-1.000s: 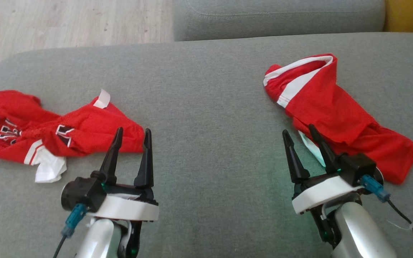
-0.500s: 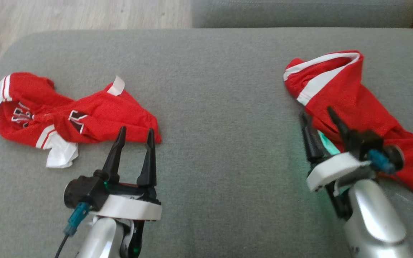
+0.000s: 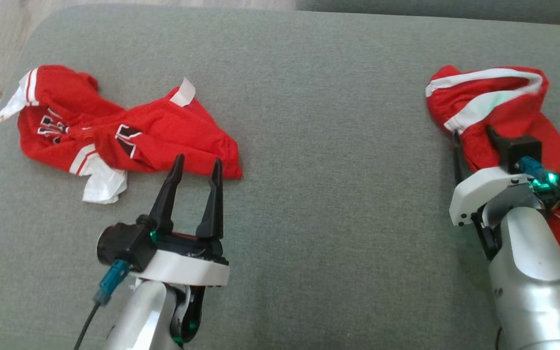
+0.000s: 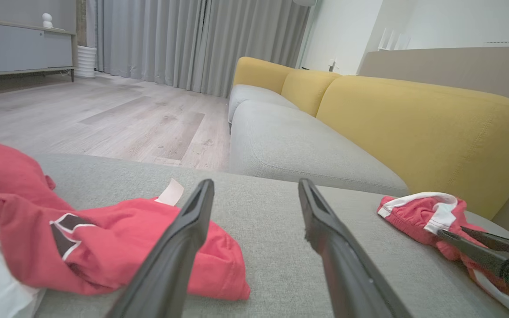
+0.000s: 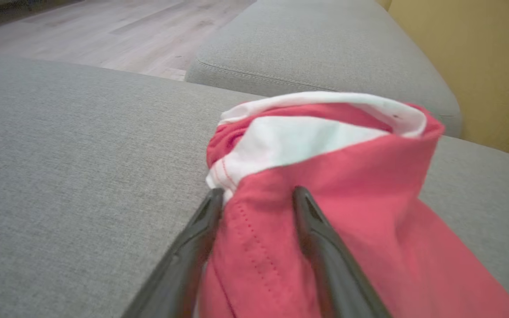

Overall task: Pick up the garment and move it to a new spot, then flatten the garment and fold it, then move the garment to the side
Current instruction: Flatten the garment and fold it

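Presently: two garments on one grey sofa cushion (image 3: 328, 146). One lettered red jersey (image 3: 163, 136) near the left gripper (image 3: 198, 159), spread, empty; one red shorts (image 3: 503, 104), fold straddled by the spread right gripper (image 5: 256, 192).

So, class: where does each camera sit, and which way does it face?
Head view: head-mounted, looking down on the cushion; left gripper, right gripper show.
Left wrist view: wrist-mounted, along its open fingers, toward the yellow sofa back.
Right wrist view: wrist-mounted, along its fingers straddling the striped garment.
Shared: both wrist views show that garment.
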{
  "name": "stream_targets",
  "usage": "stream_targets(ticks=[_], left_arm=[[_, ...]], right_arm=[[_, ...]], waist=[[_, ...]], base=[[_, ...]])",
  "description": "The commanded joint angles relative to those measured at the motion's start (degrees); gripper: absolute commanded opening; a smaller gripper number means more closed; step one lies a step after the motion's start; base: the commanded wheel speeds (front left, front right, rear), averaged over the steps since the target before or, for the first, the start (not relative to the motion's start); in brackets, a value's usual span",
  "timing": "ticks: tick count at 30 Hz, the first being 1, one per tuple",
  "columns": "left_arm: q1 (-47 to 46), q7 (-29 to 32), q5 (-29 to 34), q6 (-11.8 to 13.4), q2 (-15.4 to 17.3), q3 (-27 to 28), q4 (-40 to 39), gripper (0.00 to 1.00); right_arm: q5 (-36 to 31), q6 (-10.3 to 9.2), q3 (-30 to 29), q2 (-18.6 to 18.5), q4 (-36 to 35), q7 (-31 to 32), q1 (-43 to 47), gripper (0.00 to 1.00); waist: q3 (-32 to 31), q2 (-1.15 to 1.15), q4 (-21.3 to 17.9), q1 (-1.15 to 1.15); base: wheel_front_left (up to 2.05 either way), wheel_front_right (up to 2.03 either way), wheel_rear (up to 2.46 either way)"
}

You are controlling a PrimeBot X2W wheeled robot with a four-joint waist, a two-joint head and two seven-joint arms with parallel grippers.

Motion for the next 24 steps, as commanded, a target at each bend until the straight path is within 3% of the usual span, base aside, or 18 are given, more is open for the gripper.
stream_targets(ticks=[1,8,16,17,22,24], left_arm=[[-2.1,-0.5,-0.7,0.3,0.2,1.7,-1.6,1.0],[-1.9,-0.5,-0.7,0.5,0.2,1.9,-1.2,1.0],[-0.8,-0.5,-0.5,0.6,0.2,2.5,-0.6,1.0],[-0.8,-0.5,-0.5,0.6,0.2,2.5,-0.6,1.0],[0.1,-0.5,-0.2,0.5,0.2,2.9,-0.6,1.0],[0.4,-0.5,0.0,0.4,0.2,3.1,-0.6,1.0]], right_arm=[[0.3,-0.04,1.2,0.4,-0.2,-1.8,-2.8,0.0],[6.9,-0.04,7.2,0.4,2.7,-7.6,-5.2,0.0],[26.3,-0.04,25.1,0.4,-3.6,-8.2,-5.8,0.0],[26.3,-0.04,25.1,0.4,-3.6,-8.2,-5.8,0.0],[40.4,-0.04,30.1,0.4,-7.5,-5.8,-5.4,0.0],[41.5,-0.04,29.9,0.4,-6.0,-5.0,-5.8,0.0]], waist=[[0.3,0.0,0.3,0.0],[-0.8,0.0,-0.2,0.0],[-3.8,0.0,-1.1,0.0],[-3.8,0.0,-1.1,0.0],[-5.2,0.0,-1.1,0.0],[-5.3,0.0,-1.1,0.0]], base=[[0.0,0.0,0.0],[0.0,0.0,0.0],[0.0,0.0,0.0],[0.0,0.0,0.0],[0.0,0.0,0.0],[0.0,0.0,0.0]])
